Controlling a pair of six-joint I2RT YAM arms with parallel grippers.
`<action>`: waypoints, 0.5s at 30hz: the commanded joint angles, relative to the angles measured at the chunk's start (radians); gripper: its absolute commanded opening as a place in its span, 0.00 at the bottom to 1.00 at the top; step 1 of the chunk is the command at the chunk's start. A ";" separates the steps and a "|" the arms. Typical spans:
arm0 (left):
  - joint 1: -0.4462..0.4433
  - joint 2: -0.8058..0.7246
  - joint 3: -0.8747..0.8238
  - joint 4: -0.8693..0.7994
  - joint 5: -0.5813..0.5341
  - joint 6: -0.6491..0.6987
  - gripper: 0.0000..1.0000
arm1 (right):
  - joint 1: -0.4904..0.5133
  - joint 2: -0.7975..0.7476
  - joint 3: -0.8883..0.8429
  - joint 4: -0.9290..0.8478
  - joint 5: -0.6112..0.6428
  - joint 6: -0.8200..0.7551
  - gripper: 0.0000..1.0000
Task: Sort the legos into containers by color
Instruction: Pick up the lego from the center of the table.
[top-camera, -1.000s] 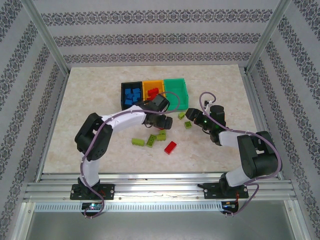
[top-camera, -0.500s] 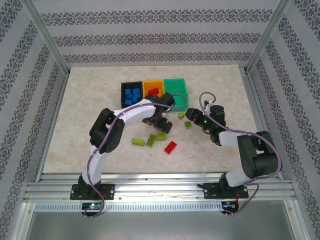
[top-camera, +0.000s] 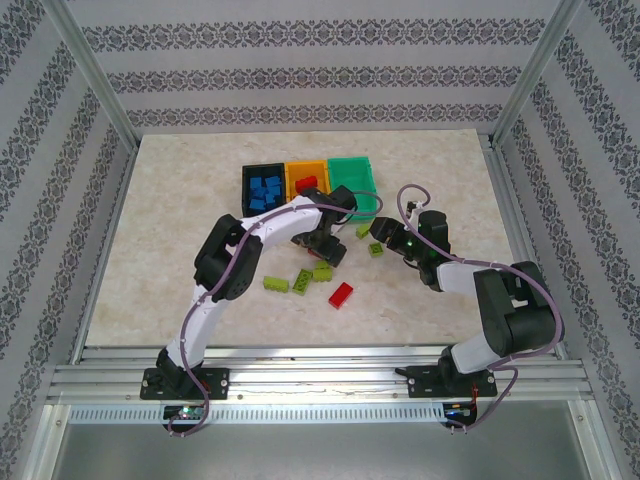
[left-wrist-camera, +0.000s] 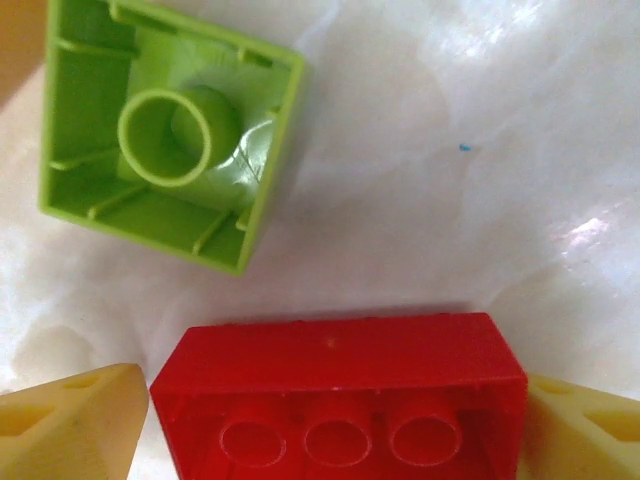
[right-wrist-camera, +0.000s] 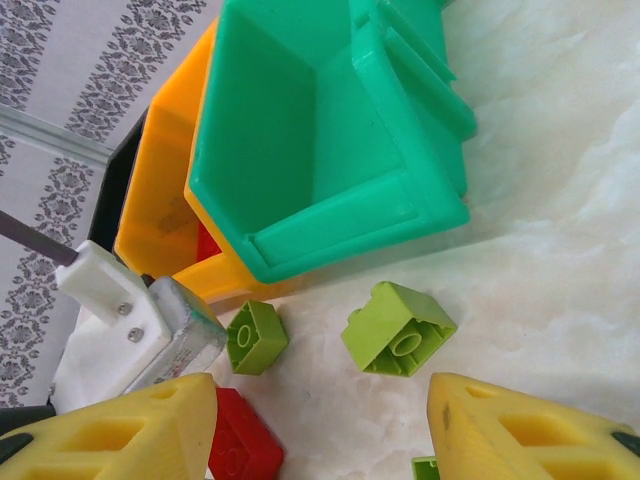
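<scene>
The black bin (top-camera: 246, 190) holds several blue bricks, the orange-yellow bin (top-camera: 303, 166) holds red ones, and the green bin (top-camera: 352, 178) stands to the right of them. My left gripper (top-camera: 325, 247) is low over the table in front of the bins. In its wrist view the yellow fingertips (left-wrist-camera: 70, 420) flank both short ends of an upturned red brick (left-wrist-camera: 340, 390). A lime brick (left-wrist-camera: 170, 130) lies just beyond it. My right gripper (top-camera: 384, 233) hovers open, and a lime brick (right-wrist-camera: 400, 330) lies just ahead of its fingers (right-wrist-camera: 110, 430).
Loose on the table are lime bricks (top-camera: 276, 284), (top-camera: 322, 270), (top-camera: 375, 249) and a second red brick (top-camera: 341, 294). In the right wrist view the green bin (right-wrist-camera: 320, 150) and orange-yellow bin (right-wrist-camera: 160, 200) stand close, with the left gripper's housing (right-wrist-camera: 150, 320) beside a small lime brick (right-wrist-camera: 257, 337).
The left arm has stretched out and its gripper has come down from beside the orange-yellow bin to the table near the lime bricks. The right arm has not moved.
</scene>
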 joint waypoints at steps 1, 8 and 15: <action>-0.016 0.025 0.033 -0.070 -0.038 0.036 0.84 | 0.010 0.011 0.021 0.009 0.004 -0.020 0.59; -0.025 0.015 0.035 -0.075 -0.061 0.038 0.68 | 0.010 0.012 0.022 0.009 0.005 -0.020 0.59; -0.025 -0.055 -0.017 -0.011 -0.056 0.017 0.66 | 0.010 0.015 0.022 0.009 0.003 -0.020 0.59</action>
